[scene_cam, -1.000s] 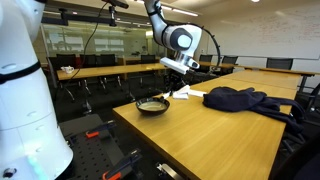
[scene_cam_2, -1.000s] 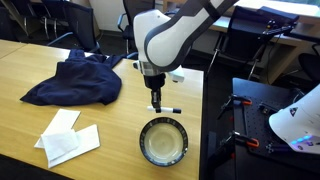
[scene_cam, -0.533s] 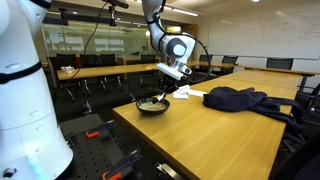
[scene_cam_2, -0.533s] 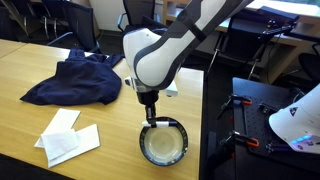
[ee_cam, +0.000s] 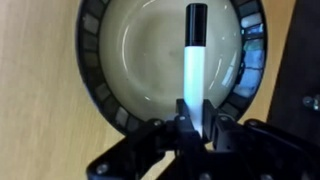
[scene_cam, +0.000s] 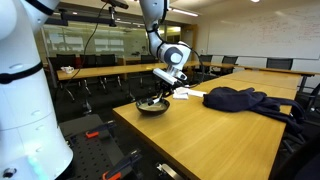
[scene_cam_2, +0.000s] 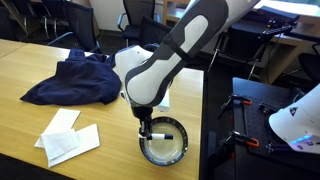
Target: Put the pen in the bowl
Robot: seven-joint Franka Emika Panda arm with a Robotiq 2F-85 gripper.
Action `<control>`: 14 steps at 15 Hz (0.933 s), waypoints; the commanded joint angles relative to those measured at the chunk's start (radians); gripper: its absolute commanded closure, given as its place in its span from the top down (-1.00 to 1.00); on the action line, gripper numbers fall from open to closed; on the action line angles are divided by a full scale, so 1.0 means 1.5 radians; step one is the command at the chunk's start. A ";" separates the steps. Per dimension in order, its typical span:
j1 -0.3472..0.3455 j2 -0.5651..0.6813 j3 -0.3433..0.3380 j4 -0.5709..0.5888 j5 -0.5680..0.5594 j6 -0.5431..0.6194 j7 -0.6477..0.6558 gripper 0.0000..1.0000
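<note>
In an exterior view, the round bowl with a dark rim and pale inside [scene_cam: 151, 106] sat near a corner of the light wooden table [scene_cam: 200, 135]. The black Robotiq gripper [scene_cam: 163, 96] hung just above the bowl's rim, tilted down toward it. The white pen with a black cap [scene_cam: 160, 99] was too small here to make out clearly. A dark blue crumpled cloth [scene_cam: 240, 100] lay well apart from the bowl, and white paper sheets [scene_cam: 186, 93] lay just beyond it.

In an exterior view from the opposite side, the gripper [scene_cam_2: 148, 129] hovered over the near-left part of the bowl [scene_cam_2: 184, 146]. The pen [scene_cam_2: 162, 133] stuck out sideways from it across the bowl's opening. The cloth [scene_cam_2: 75, 80] lay well apart from the bowl. 3 overlapping paper sheets [scene_cam_2: 70, 140] lay on the table [scene_cam_2: 30, 125], near the bowl.

In the wrist view, the gripper [ee_cam: 197, 117] pinched the pen [ee_cam: 193, 55] at its white end, with 2 fingers [ee_cam: 184, 112] pressed against the barrel from both sides. The pen reached out over the bowl's pale inside, its black cap over the middle of the bowl [ee_cam: 93, 70]. Whether the pen touched the bowl could not be told. Bare table [ee_cam: 35, 90] showed beside the bowl.
</note>
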 commanded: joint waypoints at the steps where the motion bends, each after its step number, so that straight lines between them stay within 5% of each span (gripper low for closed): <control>1: 0.009 0.000 -0.010 0.015 -0.005 -0.030 0.039 -0.08; 8: 0.005 -0.090 -0.047 -0.050 -0.041 -0.011 0.056 0.94; 14: -0.013 -0.230 -0.086 -0.144 -0.065 -0.054 0.047 1.00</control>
